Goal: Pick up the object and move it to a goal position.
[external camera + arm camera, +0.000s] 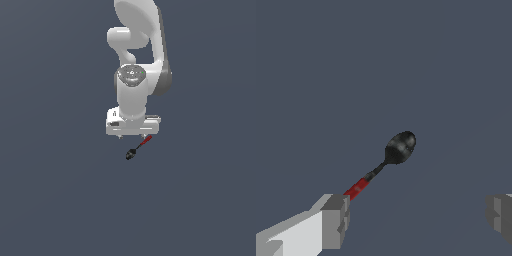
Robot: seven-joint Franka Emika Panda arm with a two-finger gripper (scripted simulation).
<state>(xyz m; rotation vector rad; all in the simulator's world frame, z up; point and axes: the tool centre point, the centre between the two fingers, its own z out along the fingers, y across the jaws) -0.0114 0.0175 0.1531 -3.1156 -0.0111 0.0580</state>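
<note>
The object (pixel 136 148) is a tiny slim tool with a thin red shaft and a black bulbous end. In the exterior view it lies slanted on the grey surface just below the hand. My gripper (pixel 132 136) hangs over it, pointing down. In the wrist view the gripper (pixel 418 220) is open wide and empty. The object (pixel 387 162) is off-centre between the fingers. Its red shaft end runs behind one finger (pixel 335 220), and its black end points toward the middle. The other finger (pixel 500 215) is far from it. I cannot tell whether the near finger touches the shaft.
The plain dark grey surface (pixel 55 190) fills both views. The white arm (pixel 137 45) rises above the hand in the exterior view. No other objects or goal marker show.
</note>
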